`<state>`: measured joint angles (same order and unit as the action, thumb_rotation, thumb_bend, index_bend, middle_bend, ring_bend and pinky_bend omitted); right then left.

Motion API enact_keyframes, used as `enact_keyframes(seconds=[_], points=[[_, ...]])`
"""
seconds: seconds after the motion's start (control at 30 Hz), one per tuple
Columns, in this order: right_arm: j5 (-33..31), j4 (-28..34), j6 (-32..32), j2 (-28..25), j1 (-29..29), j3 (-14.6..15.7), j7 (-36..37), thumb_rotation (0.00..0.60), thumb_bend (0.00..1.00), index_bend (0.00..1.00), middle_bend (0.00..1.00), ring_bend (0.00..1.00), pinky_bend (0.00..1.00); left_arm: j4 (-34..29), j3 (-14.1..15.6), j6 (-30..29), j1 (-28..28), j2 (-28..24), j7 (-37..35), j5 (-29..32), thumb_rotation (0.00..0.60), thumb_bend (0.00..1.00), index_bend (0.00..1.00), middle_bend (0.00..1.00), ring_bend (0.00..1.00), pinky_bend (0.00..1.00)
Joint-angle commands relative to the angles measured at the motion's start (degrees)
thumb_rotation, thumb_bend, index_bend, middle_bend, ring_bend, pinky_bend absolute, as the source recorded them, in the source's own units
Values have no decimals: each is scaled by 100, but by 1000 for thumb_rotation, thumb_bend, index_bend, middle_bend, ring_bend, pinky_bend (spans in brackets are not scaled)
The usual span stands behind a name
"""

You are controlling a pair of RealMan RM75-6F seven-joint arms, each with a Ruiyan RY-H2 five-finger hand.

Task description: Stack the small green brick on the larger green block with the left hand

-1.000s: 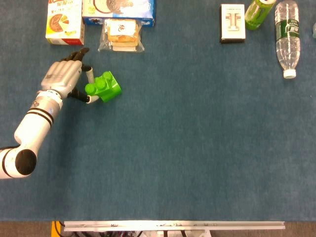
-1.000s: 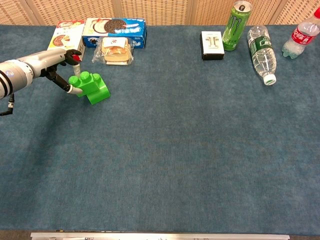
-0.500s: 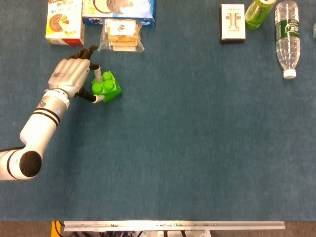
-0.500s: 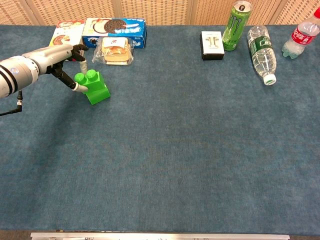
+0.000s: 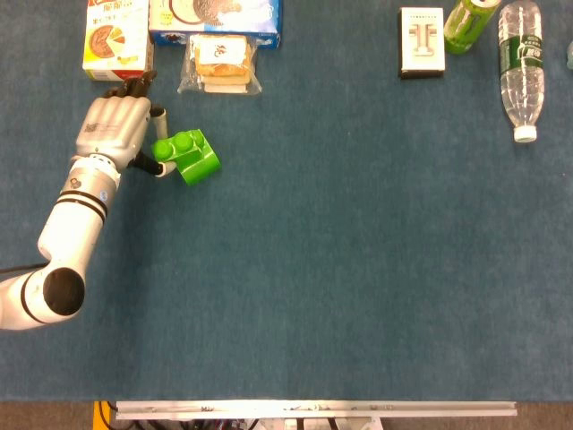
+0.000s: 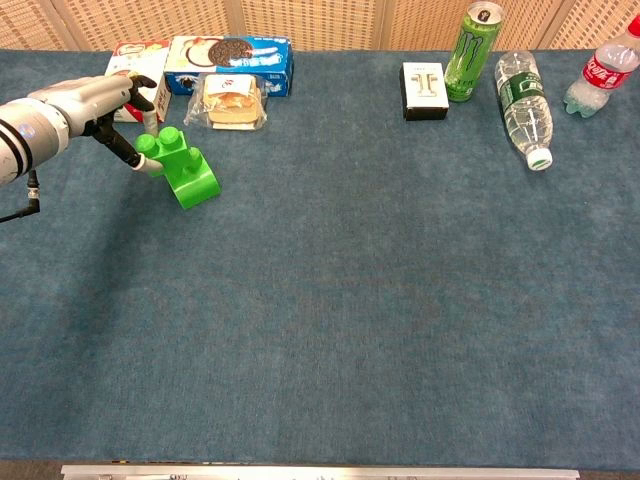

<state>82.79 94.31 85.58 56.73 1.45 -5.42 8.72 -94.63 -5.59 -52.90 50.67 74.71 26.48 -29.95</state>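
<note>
The left robot hand (image 5: 115, 125) reached in from the left edge of the blue worktop (image 5: 340, 269), knuckles up, just left of the larger green block (image 5: 199, 161). Its white-tipped fingers (image 6: 150, 166) pinched the small green brick (image 5: 172, 147), which sat tilted on the upper left part of the larger green block, touching it; whether it was fully seated could not be told. The right robot hand appeared in neither view.

Behind the larger green block, along the far edge of the worktop, stood a yellow snack box (image 5: 116, 39), just behind the robot hand. Right of it lay a blue cookie box (image 5: 215, 20), and in front of that a clear bag of pastry (image 5: 221, 64), near the block's far side.

Well to the right of the larger green block lay a small white box (image 5: 422, 41), then a green can (image 6: 472, 40) just beside it. Further right lay a clear plastic bottle (image 5: 521, 67) with its white cap toward the near side, and at the far right corner of the chest view a red-labelled bottle (image 6: 605, 72).
</note>
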Motion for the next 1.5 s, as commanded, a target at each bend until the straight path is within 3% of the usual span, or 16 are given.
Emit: enact_keyframes(seconds=[0.03, 0.37, 0.87, 1.5], points=[[1, -2, -4, 1, 2, 1, -1, 600, 186, 283, 344, 271, 451, -90, 28, -119, 151, 13, 310, 361, 600, 204, 621, 9, 0, 129], [-2, -13, 7, -20, -8, -2, 56, 600, 186, 283, 344, 271, 451, -113, -58, -412, 421, 196, 832, 1187, 600, 204, 622, 17, 0, 134], [2, -16, -17, -27, 3, 3, 75, 600, 186, 283, 344, 271, 450, -37, -298, -557, 527, 382, 922, 1607, 600, 204, 633, 34, 0, 144], [2, -19, -8, -34, 0, -1, 96, 600, 186, 283, 344, 271, 450, 186, -341, -525, 569, 552, 1146, 1915, 600, 204, 638, 38, 0, 148]])
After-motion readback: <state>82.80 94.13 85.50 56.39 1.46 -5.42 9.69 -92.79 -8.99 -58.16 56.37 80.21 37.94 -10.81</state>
